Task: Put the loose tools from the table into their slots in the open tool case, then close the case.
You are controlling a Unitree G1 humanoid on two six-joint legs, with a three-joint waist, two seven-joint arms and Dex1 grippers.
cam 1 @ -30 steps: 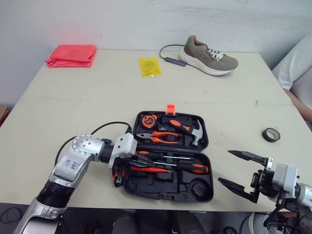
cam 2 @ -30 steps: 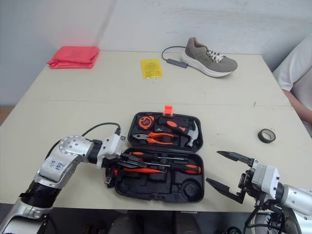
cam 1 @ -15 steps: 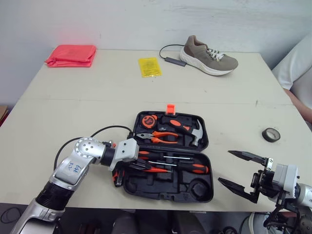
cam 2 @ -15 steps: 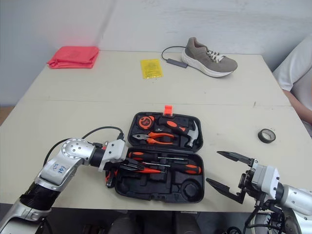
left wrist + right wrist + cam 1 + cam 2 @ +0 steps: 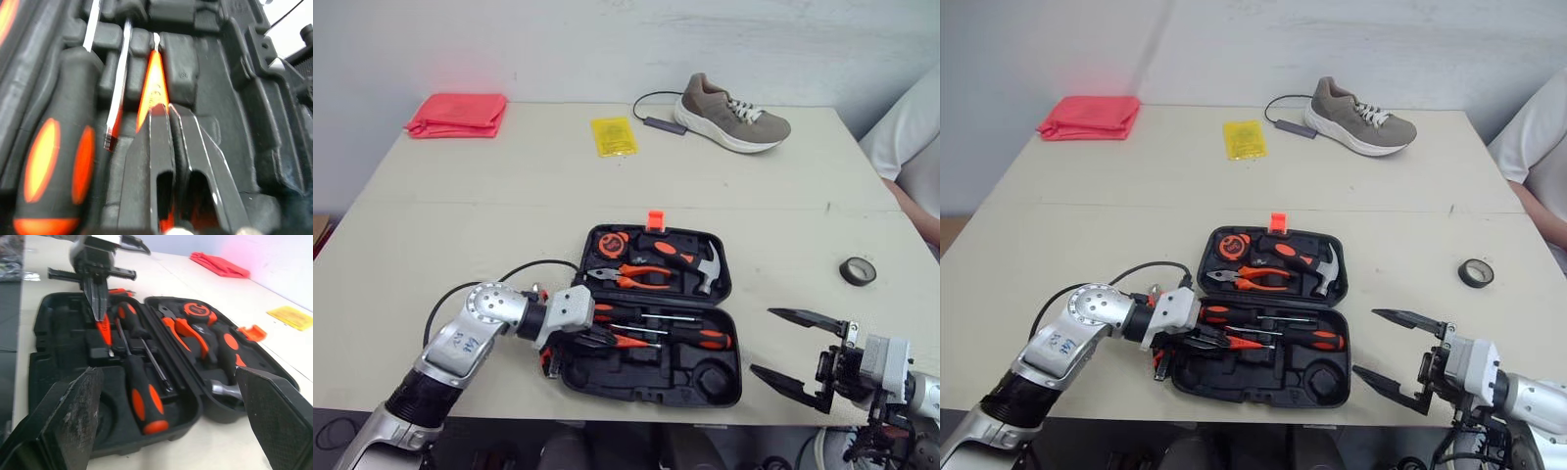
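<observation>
Table (image 5: 509,196) — left fingers (image 5: 151,147) clamp orange screwdriver (image 5: 154,83) in tool case (image 5: 646,377); right fingers (image 5: 798,316) gape beside it.

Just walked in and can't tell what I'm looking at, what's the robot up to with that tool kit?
The left gripper is shut on a slim orange screwdriver, low in the near half of the open tool case. The right gripper hangs open to the case's right, holding nothing. The hammer and pliers sit in the far half. A roll of black tape lies loose on the table.
</observation>
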